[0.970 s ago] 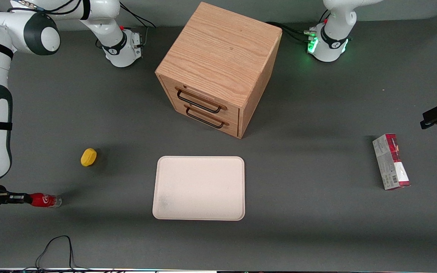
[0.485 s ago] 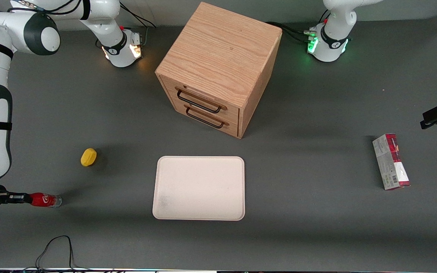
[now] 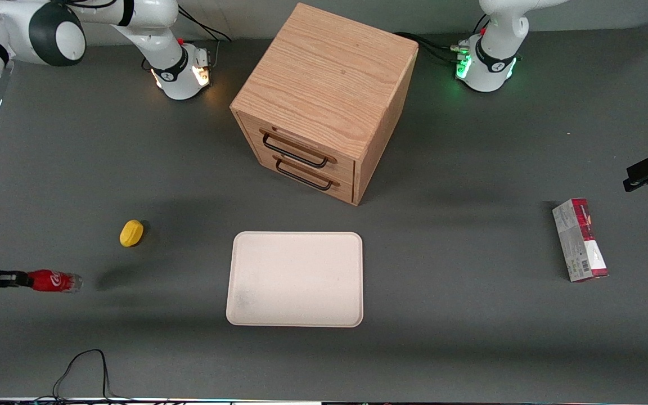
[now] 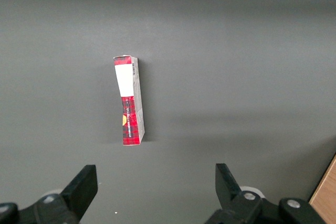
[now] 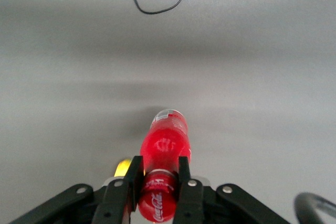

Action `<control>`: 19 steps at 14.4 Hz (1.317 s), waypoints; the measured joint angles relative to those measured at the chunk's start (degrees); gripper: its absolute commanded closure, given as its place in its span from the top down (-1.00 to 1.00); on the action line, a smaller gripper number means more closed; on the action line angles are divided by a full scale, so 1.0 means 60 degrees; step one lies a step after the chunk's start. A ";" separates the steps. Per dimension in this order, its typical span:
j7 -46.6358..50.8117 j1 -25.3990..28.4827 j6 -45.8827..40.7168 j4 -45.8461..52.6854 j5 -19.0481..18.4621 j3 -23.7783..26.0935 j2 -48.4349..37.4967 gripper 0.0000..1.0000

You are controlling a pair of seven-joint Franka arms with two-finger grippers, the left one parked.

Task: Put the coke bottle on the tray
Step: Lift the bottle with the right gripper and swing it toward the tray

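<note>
In the front view, your gripper (image 3: pixel 20 279) is way over at the working arm's end of the table. It is pinching the coke bottle (image 3: pixel 53 281) near its cap end. The bottle hangs down from the fingers, and its dark shadow falls on the table a little apart from it, so I think you have it lifted up in the air. The tray (image 3: pixel 295 279) sits flat in the middle of the table, nearer the front camera than the wooden drawer box (image 3: pixel 324 101). Nothing is on the tray. A small yellow thing (image 3: pixel 131 233) lies on the table near the bottle, a bit farther from the camera. A red and grey carton (image 3: pixel 580 239) lies toward the parked arm's end.

In the left wrist view, you only see a corner of the wooden drawer box and that carton (image 4: pixel 129 100) lying on the grey table.

In the right wrist view, the two black fingers (image 5: pixel 126 190) press on both sides of the coke bottle (image 5: pixel 165 167). The grey table is under it, with a black cable (image 5: pixel 157 1) lying on it.

So the grab looks done. What is left: carry the bottle across to the tray, set it down, and let go.
</note>
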 measured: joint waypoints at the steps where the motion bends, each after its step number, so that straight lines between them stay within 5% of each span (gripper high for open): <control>1: 0.0000 0.0004 -0.0204 -0.0161 0.0000 0.0000 -0.0376 -1.00; 12: 0.0002 0.0106 -0.0586 -0.5440 -0.0021 -0.0011 -0.6089 -1.00; 19: 0.0500 0.0270 -0.0361 -0.6467 -0.0025 0.0026 -0.7058 -1.00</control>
